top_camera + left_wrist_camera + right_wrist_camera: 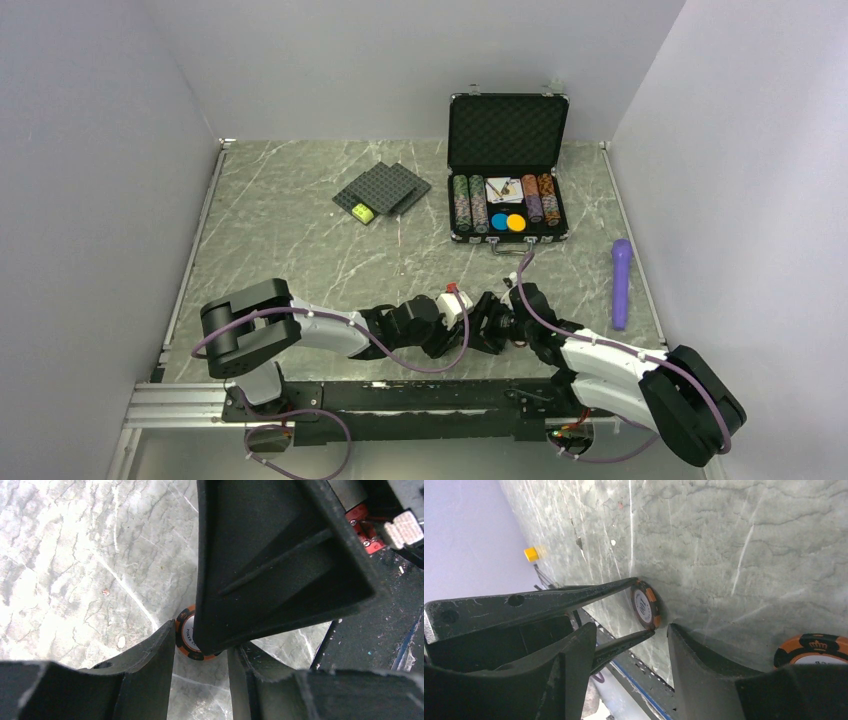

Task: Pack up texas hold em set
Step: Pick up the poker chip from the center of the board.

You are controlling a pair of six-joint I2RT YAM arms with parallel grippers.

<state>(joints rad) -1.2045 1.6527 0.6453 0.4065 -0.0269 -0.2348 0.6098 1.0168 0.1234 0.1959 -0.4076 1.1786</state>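
Orange-rimmed chip [644, 605] is pinched on edge in the nearly closed left gripper [203, 637]. It is flanked by the right gripper [630, 626], whose jaws are spread wide and untouching. A second chip [811, 647] is seen just beside that gripper. The case [508, 130] stands open at the back, on the right arm's side, with bare table [300, 230] between.
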